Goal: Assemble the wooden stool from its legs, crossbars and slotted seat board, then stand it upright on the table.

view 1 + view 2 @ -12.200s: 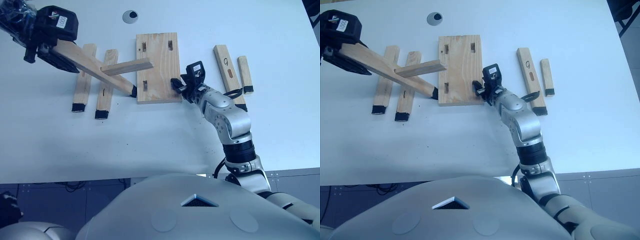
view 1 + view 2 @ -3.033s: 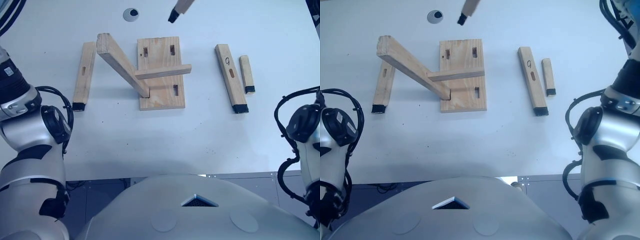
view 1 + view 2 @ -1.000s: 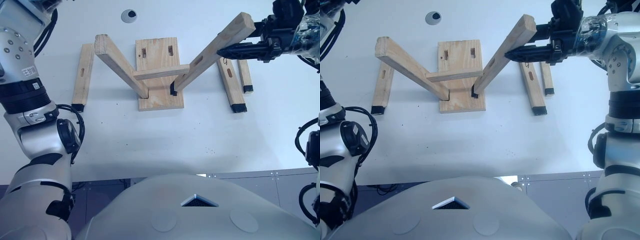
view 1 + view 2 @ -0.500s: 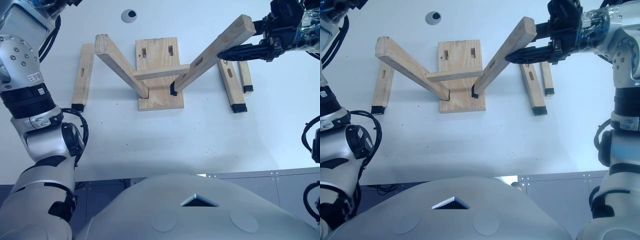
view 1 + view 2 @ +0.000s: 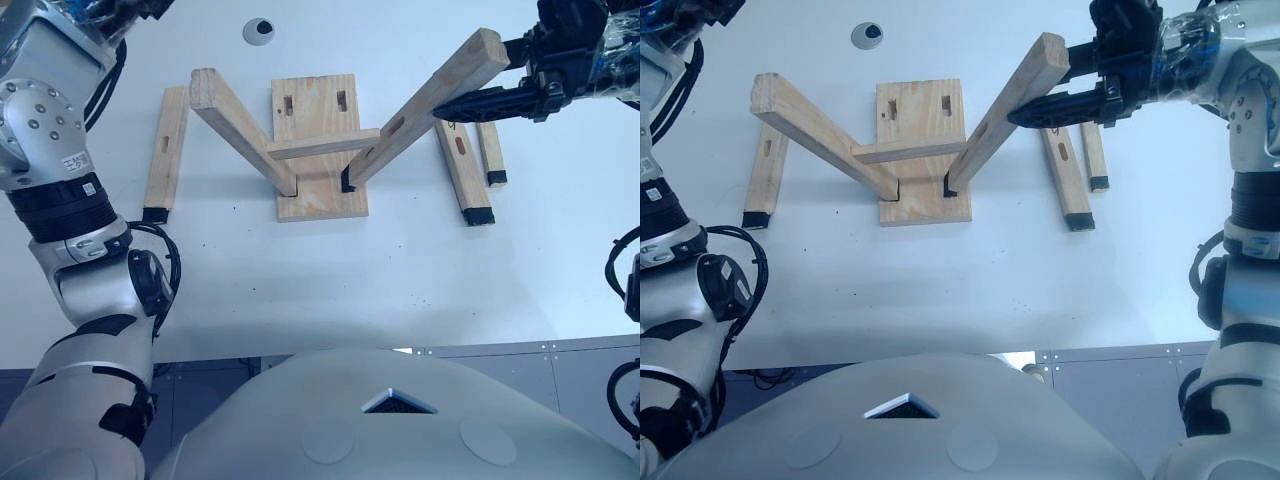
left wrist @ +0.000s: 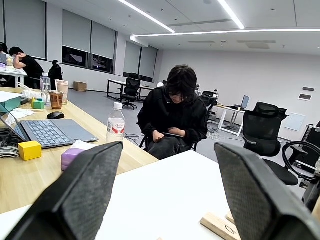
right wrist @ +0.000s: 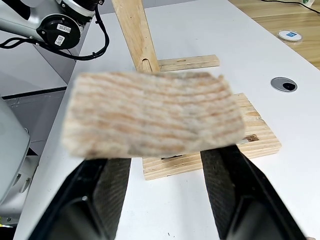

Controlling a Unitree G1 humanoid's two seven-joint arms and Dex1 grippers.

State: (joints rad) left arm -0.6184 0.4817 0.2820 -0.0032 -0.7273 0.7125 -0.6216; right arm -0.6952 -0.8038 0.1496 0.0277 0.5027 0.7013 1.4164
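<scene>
The slotted seat board (image 5: 312, 118) lies flat mid-table. One leg (image 5: 240, 128) stands in a near slot of the board, leaning left, with a crossbar (image 5: 318, 146) sticking out of it to the right. My right gripper (image 5: 478, 82) is shut on the upper end of a second leg (image 5: 410, 118). That leg slants down to its black-tipped foot at the board's near right slot and meets the crossbar's free end. I cannot tell whether the crossbar sits in its mortise. In the right wrist view the leg's end face (image 7: 150, 115) sits between the pads (image 7: 111, 186). My left gripper (image 6: 168, 150) is raised, open and holds nothing.
A loose leg (image 5: 166, 150) lies left of the board. Right of it lie another loose leg (image 5: 462, 168) and a short crossbar (image 5: 490, 148). A round cable hole (image 5: 262, 30) is at the back. The near half of the white table (image 5: 320, 280) is bare.
The left gripper has let go of the first leg, which now stands in the board. The right gripper brought the second leg down to the board; over the last second it hardly moved.
</scene>
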